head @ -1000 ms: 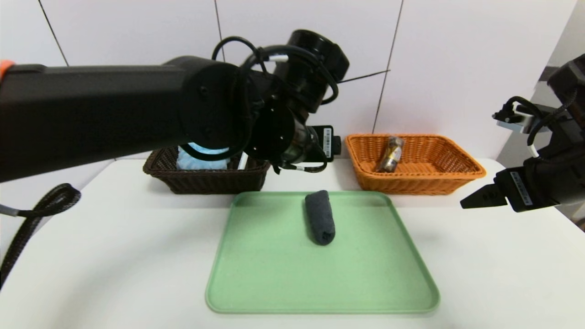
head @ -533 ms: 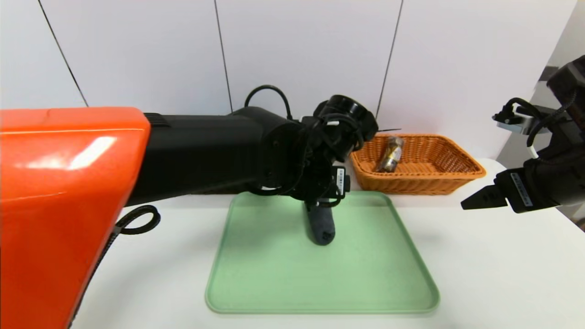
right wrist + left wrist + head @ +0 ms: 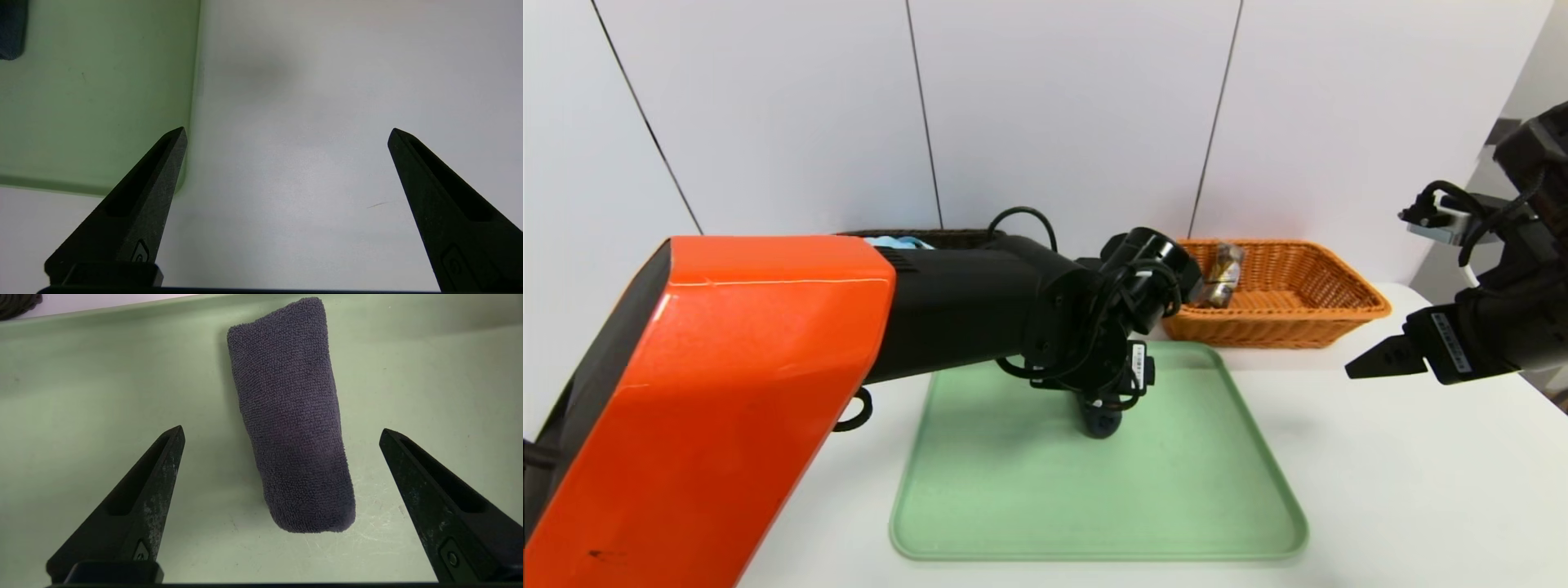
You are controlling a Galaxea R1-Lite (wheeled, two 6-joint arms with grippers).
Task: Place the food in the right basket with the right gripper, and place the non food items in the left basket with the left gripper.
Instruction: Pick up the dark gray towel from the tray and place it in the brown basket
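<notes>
My left gripper (image 3: 282, 428) is over the far part of the green tray (image 3: 1094, 506). Its fingers are released and spread wide, with nothing between their surfaces. Below them, the dark grey rolled cloth (image 3: 292, 416) lies on the tray floor, near its far edge. As seen from my left wrist, the cloth runs through the space spanned by the fingers, one finger to either side. Visible tray surface separates it from each fingertip; no contact observed. The cloth lies lengthwise from far to near, slightly slanted. From the head, my left arm covers most of it and only the near end shows.

My right gripper (image 3: 288, 128) is parked above the white table (image 3: 1380, 490), to the right of the tray, fingers released and well spread, nothing held.

Far right, beyond the tray, stands the orange-brown wicker basket (image 3: 1282, 331). It contains one item in a clear wrapper (image 3: 1223, 276), in its left part. Far left, behind my left arm, the dark wicker basket (image 3: 964, 238) is largely hidden; a light blue item (image 3: 898, 242) shows at it.
</notes>
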